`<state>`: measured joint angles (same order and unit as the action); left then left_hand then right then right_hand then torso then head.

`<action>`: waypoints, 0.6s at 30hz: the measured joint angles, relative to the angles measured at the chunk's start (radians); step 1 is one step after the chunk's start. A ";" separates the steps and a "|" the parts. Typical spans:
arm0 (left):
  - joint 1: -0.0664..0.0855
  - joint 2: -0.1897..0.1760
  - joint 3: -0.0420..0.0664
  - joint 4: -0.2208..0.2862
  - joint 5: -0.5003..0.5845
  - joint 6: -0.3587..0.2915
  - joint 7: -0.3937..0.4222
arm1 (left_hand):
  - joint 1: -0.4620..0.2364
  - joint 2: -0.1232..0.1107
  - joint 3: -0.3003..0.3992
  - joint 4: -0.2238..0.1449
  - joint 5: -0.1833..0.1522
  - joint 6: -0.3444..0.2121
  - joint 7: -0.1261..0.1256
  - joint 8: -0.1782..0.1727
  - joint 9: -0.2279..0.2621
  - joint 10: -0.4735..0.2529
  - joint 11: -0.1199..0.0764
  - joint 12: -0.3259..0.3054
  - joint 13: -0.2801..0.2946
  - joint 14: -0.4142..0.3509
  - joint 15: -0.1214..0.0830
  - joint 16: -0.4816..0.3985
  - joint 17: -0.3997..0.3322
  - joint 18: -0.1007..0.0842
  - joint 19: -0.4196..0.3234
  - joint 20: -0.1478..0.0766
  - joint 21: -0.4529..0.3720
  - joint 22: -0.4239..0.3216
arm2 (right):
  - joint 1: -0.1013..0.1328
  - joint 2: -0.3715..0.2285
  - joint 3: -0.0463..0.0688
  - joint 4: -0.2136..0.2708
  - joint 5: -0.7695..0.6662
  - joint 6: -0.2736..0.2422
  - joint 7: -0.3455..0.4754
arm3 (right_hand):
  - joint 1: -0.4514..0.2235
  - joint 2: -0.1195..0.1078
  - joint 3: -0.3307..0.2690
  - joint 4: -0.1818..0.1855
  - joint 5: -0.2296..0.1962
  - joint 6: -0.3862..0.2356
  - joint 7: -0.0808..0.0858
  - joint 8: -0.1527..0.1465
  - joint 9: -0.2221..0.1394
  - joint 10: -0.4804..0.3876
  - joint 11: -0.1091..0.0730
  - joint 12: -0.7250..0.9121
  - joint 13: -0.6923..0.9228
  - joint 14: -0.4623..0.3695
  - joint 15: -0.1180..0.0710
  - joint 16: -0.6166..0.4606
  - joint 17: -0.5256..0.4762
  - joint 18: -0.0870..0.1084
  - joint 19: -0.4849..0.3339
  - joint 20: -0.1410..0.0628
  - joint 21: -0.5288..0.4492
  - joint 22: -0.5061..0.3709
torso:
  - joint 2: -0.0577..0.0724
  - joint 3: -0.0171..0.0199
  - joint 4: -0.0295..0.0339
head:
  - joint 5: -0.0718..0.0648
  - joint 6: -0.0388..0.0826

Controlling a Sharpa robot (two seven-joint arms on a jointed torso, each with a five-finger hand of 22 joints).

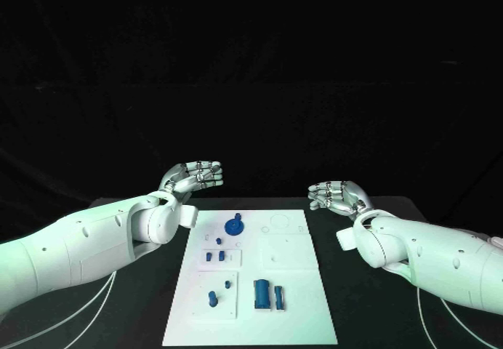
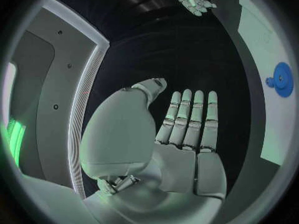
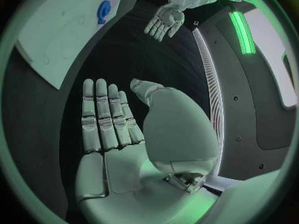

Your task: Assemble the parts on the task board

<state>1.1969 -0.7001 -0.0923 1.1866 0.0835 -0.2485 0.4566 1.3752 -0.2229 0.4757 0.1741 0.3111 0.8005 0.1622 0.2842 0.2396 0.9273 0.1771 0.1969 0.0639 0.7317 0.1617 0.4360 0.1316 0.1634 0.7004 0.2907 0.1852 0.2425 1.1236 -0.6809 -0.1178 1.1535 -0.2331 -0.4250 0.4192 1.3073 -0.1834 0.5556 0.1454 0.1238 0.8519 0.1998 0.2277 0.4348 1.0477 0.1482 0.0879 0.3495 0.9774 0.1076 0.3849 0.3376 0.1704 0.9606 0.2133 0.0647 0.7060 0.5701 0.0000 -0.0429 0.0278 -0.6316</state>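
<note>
Nearest the head camera lies the near edge of the white task board [image 1: 283, 320], a long plate stretched down the middle of the black table [image 1: 367, 305], with dark drapery closing off the space behind. Small blue parts sit on the board: a round disc-shaped part [image 1: 235, 227] near its far end, three tiny pieces [image 1: 215, 255] toward the middle of its left half, and in the near half a small peg [image 1: 213, 297] beside a taller block [image 1: 261, 292] and a slim bar [image 1: 279, 295]. Faint outlines of recesses mark the board's right half, but their shapes are hard to make out. Both robot hands are raised above the table beyond the board's far corners, well apart from every part. Off the board's far left corner, the left robot hand [image 1: 194, 176] is open and empty, palm facing sideways, fingers straight and side by side in its wrist view [image 2: 184, 134], where the blue disc [image 2: 281, 78] shows at the rim. Off the far right corner, the right robot hand [image 1: 337, 196] holds nothing, likewise flat with extended fingers [image 3: 109, 129]. The small parts' exact forms are too small to tell.
</note>
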 measured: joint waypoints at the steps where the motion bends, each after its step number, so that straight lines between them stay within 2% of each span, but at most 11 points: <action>1: -0.004 0.007 0.000 -0.010 0.005 -0.004 0.005 | 0.004 0.004 -0.004 0.003 0.000 0.000 0.000 0.000 -0.003 0.000 0.000 -0.014 0.000 0.001 -0.001 -0.021 -0.006 0.000 0.007 0.001 -0.016 -0.015 | 0.000 0.008 0.000 -0.014 0.015 0.008 0.008 | -0.007 0.007 -0.001 -0.007 0.000 0.004 0.004 -0.007 -0.006 0.009 -0.001 -0.011 -0.031 0.004 0.004 -0.020 -0.015 0.000 0.004 0.004 -0.001 -0.031 | -0.002 0.0008 -0.0001 | 0.001 0.004; 5: -0.022 0.029 0.001 -0.040 0.021 -0.015 0.020 | 0.006 0.013 -0.026 0.002 -0.007 -0.014 -0.007 -0.014 -0.014 -0.004 -0.010 -0.047 -0.002 -0.003 -0.007 -0.075 -0.021 0.000 0.015 -0.008 -0.054 -0.053 | 0.000 0.032 0.001 -0.053 0.055 0.034 0.028 | -0.021 0.020 -0.020 -0.033 -0.002 -0.002 -0.004 -0.028 -0.030 0.017 0.000 -0.021 -0.114 0.029 0.003 -0.072 -0.057 0.000 0.006 0.002 -0.001 -0.123 | -0.007 0.0041 0.0001 | 0.007 0.014; 6: -0.022 0.028 0.000 -0.039 0.021 -0.016 0.019 | -0.041 0.042 -0.086 -0.021 -0.046 -0.115 -0.028 -0.051 -0.044 -0.122 -0.030 -0.068 -0.010 -0.095 -0.027 -0.124 -0.036 -0.011 -0.077 -0.043 -0.072 -0.080 | 0.000 0.032 0.001 -0.051 0.056 0.034 0.028 | -0.075 0.045 -0.092 -0.049 -0.020 -0.112 -0.028 -0.056 -0.086 -0.022 -0.020 -0.032 -0.152 -0.008 -0.014 -0.117 -0.097 -0.010 -0.121 -0.026 -0.011 -0.208 | -0.007 0.0041 0.0002 | 0.007 0.014; 8: -0.022 0.025 0.001 -0.035 0.020 -0.016 0.018 | -0.143 0.090 -0.186 -0.060 -0.115 -0.290 -0.063 -0.111 -0.094 -0.330 -0.067 -0.102 -0.024 -0.259 -0.062 -0.205 -0.061 -0.055 -0.238 -0.107 -0.102 -0.122 | 0.000 0.028 0.002 -0.046 0.056 0.031 0.027 | -0.168 0.079 -0.209 -0.073 -0.046 -0.297 -0.071 -0.099 -0.173 -0.140 -0.051 -0.046 -0.203 -0.186 -0.037 -0.185 -0.158 -0.052 -0.332 -0.074 -0.025 -0.333 | -0.007 0.0041 0.0010 | 0.006 0.014; 10: -0.024 0.020 0.005 -0.024 0.020 -0.021 0.016 | -0.241 0.127 -0.266 -0.092 -0.169 -0.431 -0.090 -0.159 -0.135 -0.495 -0.098 -0.128 -0.035 -0.390 -0.090 -0.269 -0.080 -0.086 -0.366 -0.159 -0.125 -0.155 | -0.003 0.022 0.007 -0.032 0.058 0.026 0.026 | -0.260 0.109 -0.307 -0.093 -0.068 -0.454 -0.108 -0.136 -0.247 -0.368 -0.079 -0.058 -0.245 -0.399 -0.057 -0.242 -0.209 -0.085 -0.510 -0.114 -0.036 -0.439 | -0.008 0.0035 0.0044 | 0.002 0.016; 12: -0.029 0.016 0.009 -0.006 0.019 -0.028 0.016 | -0.328 0.153 -0.324 -0.114 -0.208 -0.532 -0.109 -0.193 -0.163 -0.613 -0.120 -0.147 -0.043 -0.483 -0.110 -0.315 -0.094 -0.103 -0.457 -0.194 -0.142 -0.179 | -0.007 0.014 0.012 -0.012 0.061 0.018 0.026 | -0.341 0.129 -0.375 -0.107 -0.084 -0.563 -0.133 -0.161 -0.298 -0.549 -0.098 -0.066 -0.273 -0.556 -0.071 -0.281 -0.244 -0.110 -0.633 -0.141 -0.044 -0.512 | -0.011 0.0031 0.0095 | -0.004 0.019; 13: -0.032 0.013 0.012 0.005 0.018 -0.034 0.016 | -0.372 0.164 -0.347 -0.124 -0.224 -0.574 -0.118 -0.207 -0.175 -0.662 -0.129 -0.155 -0.046 -0.522 -0.118 -0.334 -0.100 -0.104 -0.495 -0.209 -0.148 -0.189 | -0.009 0.011 0.016 0.001 0.063 0.013 0.026 | -0.432 0.137 -0.403 -0.113 -0.090 -0.608 -0.144 -0.171 -0.320 -0.627 -0.106 -0.067 -0.286 -0.622 -0.077 -0.297 -0.259 -0.118 -0.685 -0.152 -0.044 -0.542 | -0.013 0.0026 0.0142 | -0.009 0.022; 14: -0.038 0.009 0.016 0.023 0.017 -0.043 0.016 | -0.415 0.173 -0.366 -0.131 -0.237 -0.608 -0.125 -0.219 -0.185 -0.702 -0.136 -0.161 -0.049 -0.553 -0.124 -0.349 -0.105 -0.119 -0.526 -0.221 -0.154 -0.197 | -0.013 0.005 0.021 0.023 0.067 0.005 0.026 | -0.542 0.144 -0.426 -0.118 -0.095 -0.644 -0.152 -0.180 -0.337 -0.689 -0.112 -0.070 -0.295 -0.674 -0.081 -0.310 -0.270 -0.118 -0.725 -0.161 -0.048 -0.567 | -0.015 0.0024 0.0178 | -0.013 0.023; 15: -0.043 0.005 0.019 0.038 0.016 -0.053 0.016 | -0.506 0.180 -0.382 -0.138 -0.248 -0.636 -0.130 -0.229 -0.193 -0.735 -0.142 -0.166 -0.051 -0.580 -0.130 -0.362 -0.109 -0.126 -0.552 -0.232 -0.158 -0.203 | -0.015 0.001 0.027 0.042 0.070 -0.003 0.026 | -0.648 0.150 -0.445 -0.122 -0.099 -0.675 -0.159 -0.186 -0.351 -0.742 -0.118 -0.073 -0.303 -0.719 -0.085 -0.321 -0.280 -0.120 -0.760 -0.169 -0.051 -0.587 | -0.016 0.0019 0.0221 | -0.016 0.025; 16: -0.048 0.000 0.023 0.055 0.014 -0.063 0.016 | -0.624 0.187 -0.397 -0.143 -0.258 -0.662 -0.135 -0.237 -0.200 -0.766 -0.148 -0.171 -0.053 -0.603 -0.135 -0.373 -0.112 -0.126 -0.575 -0.242 -0.162 -0.210 | -0.018 -0.004 0.032 0.063 0.074 -0.012 0.026 | -0.748 0.155 -0.462 -0.126 -0.103 -0.703 -0.165 -0.193 -0.364 -0.790 -0.122 -0.075 -0.310 -0.759 -0.089 -0.331 -0.289 -0.134 -0.792 -0.176 -0.051 -0.606 | -0.019 0.0015 0.0272 | -0.019 0.027; 18: -0.062 -0.012 0.033 0.098 0.010 -0.097 0.017 | -0.821 0.197 -0.419 -0.151 -0.273 -0.700 -0.143 -0.250 -0.211 -0.810 -0.156 -0.177 -0.056 -0.638 -0.142 -0.391 -0.118 -0.126 -0.609 -0.255 -0.165 -0.219 | -0.025 -0.017 0.047 0.118 0.085 -0.038 0.030 | -0.903 0.163 -0.489 -0.131 -0.105 -0.745 -0.175 -0.203 -0.384 -0.863 -0.130 -0.075 -0.321 -0.821 -0.094 -0.346 -0.303 -0.141 -0.839 -0.187 -0.051 -0.634 | -0.021 0.0009 0.0322 | -0.023 0.029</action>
<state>1.1350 -0.7123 -0.0592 1.2849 0.0931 -0.3456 0.4740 0.5538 -0.0260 0.0568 0.0228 0.0385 0.1001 0.0197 0.0342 0.0284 0.1173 0.0212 0.0194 0.0079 0.0933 0.0195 0.0453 0.0139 0.0373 0.0913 0.0362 0.0201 0.0235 1.0983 -0.6979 -0.0706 1.2717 -0.1483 -0.4629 0.4488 0.4039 -0.0203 0.0669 0.0139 0.0192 0.1071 0.0248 0.0248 0.0506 0.1847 0.0184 0.0129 0.0282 0.1566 0.0136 0.0385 0.0347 0.0292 0.1212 0.0265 0.0132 0.0719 0.5487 0.0009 -0.0106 0.0044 -0.6022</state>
